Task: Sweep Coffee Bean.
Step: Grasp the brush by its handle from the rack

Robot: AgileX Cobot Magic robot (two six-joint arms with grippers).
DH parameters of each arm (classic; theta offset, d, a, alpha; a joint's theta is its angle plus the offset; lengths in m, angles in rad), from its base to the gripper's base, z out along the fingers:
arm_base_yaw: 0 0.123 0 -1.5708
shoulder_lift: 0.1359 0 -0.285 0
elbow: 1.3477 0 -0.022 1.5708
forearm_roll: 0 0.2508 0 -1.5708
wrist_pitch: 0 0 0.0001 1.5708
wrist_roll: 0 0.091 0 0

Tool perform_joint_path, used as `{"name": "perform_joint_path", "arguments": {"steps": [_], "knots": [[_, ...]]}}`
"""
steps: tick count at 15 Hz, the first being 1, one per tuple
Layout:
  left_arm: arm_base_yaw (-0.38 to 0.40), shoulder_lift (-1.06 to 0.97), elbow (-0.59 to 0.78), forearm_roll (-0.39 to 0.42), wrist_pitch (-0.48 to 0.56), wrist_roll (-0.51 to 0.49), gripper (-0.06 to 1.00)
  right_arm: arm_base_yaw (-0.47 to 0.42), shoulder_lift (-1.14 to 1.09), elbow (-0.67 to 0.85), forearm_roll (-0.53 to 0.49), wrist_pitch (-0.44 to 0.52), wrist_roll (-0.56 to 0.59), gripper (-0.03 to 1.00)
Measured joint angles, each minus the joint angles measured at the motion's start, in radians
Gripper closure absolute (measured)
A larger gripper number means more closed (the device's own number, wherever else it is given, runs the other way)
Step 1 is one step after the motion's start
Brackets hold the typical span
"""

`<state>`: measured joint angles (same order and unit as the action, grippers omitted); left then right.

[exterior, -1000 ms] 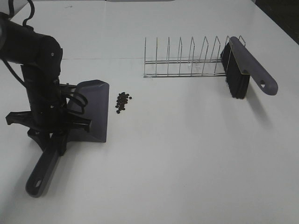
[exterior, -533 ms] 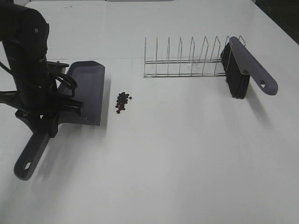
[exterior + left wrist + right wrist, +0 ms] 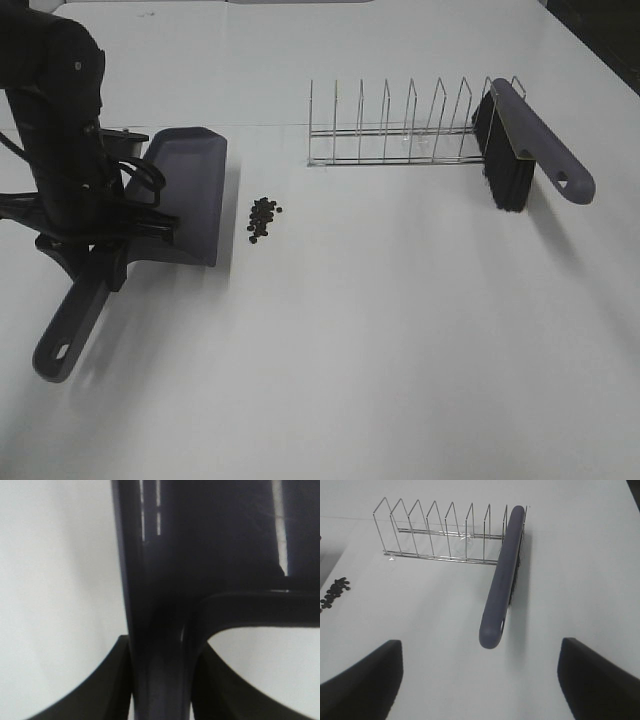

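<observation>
Left gripper (image 3: 162,680) is clamped tight on the handle of the dark purple-grey plastic dustpan (image 3: 190,190). Over the last second the pan has shifted toward the desk's far-left corner, and in the last half second it barely moves, so it looks to be settling. The cluster of tiny dark brown coffee beans (image 3: 262,218) lies on the left half of the white desk (image 3: 400,350), near the pan's open lip but not touching. Can't tell if the lip rests on the desk. Right gripper (image 3: 480,665) hangs wide open, empty, above the purple-handled black-bristle brush (image 3: 540,140) leaning on the wire rack (image 3: 400,130) toward the far-right corner. Sweeping not started; brush pickup likely next.
</observation>
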<state>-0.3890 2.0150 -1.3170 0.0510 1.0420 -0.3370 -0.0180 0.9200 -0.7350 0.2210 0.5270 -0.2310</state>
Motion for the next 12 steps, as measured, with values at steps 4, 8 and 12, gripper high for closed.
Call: {"name": "perform_joint_path", "arguments": {"steps": [4,8,12], "knots": [[0.0,0.0,0.0,0.0,-0.003,0.003,0.67,0.0,0.453,-0.335,0.009,0.086,-0.003,0.26],[0.0,0.0,0.0,0.0,-0.003,0.004,0.67,0.0,0.793,-0.684,0.01,0.228,-0.003,0.26],[0.0,0.0,0.0,0.001,-0.003,0.007,0.67,0.0,1.102,-1.051,-0.01,0.381,0.004,0.26]]}}
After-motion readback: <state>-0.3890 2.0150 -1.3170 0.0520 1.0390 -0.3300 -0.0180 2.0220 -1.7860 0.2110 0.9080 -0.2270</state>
